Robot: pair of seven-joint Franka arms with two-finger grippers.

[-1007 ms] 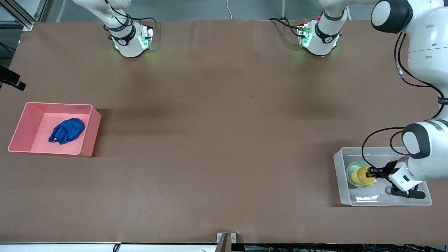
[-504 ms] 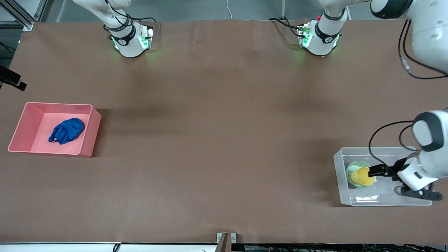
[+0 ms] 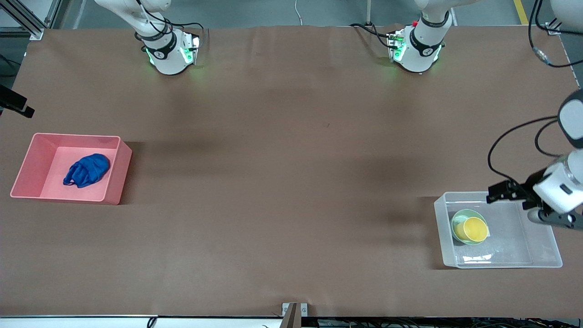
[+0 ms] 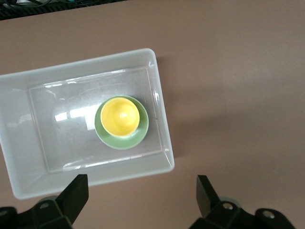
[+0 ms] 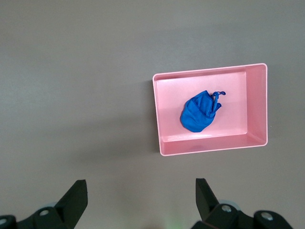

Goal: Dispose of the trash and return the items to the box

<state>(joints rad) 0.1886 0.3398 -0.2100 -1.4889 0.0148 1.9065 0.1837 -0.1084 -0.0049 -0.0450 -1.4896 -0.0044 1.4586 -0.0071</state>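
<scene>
I read the job as done: yellow cup (image 3: 471,229) nested in mint bowl (image 3: 461,217) inside clear box (image 3: 542,255) near the bench's front corner at the left arm's end, blue trash (image 3: 86,170) in pink bin (image 3: 116,175) by the right-arm edge, left gripper (image 3: 494,193) spread empty over the box rim, right gripper (image 5: 138,202) spread, high over bench.

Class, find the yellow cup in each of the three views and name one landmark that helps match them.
Front view: cup nested in the bowl, inside the clear box.
Left wrist view: cup at the picture's middle, same nesting.
Right wrist view: not in it.
Shared landmark: the clear box.
</scene>
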